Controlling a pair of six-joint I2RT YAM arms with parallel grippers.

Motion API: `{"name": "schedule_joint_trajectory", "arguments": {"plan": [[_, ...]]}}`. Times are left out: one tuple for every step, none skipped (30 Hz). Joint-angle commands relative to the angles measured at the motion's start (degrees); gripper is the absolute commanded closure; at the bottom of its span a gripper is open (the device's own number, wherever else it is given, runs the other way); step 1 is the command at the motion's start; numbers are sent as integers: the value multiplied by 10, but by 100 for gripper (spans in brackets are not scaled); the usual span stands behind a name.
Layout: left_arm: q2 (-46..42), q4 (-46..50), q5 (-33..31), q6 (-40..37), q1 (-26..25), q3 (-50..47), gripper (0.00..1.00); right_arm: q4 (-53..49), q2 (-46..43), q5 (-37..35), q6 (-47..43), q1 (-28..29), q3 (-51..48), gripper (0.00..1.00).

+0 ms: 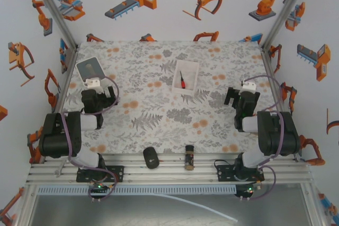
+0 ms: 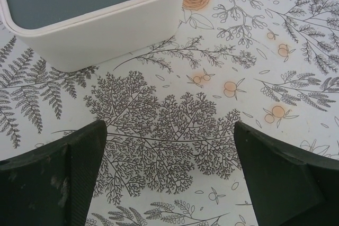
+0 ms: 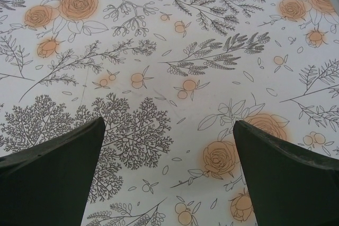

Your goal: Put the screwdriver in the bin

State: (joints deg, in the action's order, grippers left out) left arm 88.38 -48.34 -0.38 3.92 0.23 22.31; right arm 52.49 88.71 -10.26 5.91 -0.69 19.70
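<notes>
Top view: the screwdriver (image 1: 181, 80) lies inside the bin (image 1: 192, 72), upper centre of frame; left wrist view: left gripper (image 2: 169, 128) spread wide, empty, below the grey and white container; right wrist view: right gripper (image 3: 168, 123) likewise wide, empty.

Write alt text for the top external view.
The screwdriver lies inside the clear bin, far centre of the floral table. The left claw sits beside a grey and white container, right claw opposite; a black object and a brown cylinder lie at the near edge.

Colours we see
Grey ferns and orange roses pattern the surface (image 1: 159, 117); screwdriver (image 1: 181, 81) red-handled, bin (image 1: 193, 70) whitish.
</notes>
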Motion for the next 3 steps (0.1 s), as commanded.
{"name": "schedule_joint_trajectory", "arguments": {"plan": [[-1, 6, -9, -13, -4, 11, 3, -9, -3, 4, -5, -4, 16, 1], [-1, 6, -9, -12, -4, 11, 3, -8, -3, 5, -6, -4, 16, 1], [-1, 6, -10, -13, -4, 11, 3, -9, -3, 4, -6, -4, 16, 1]]}}
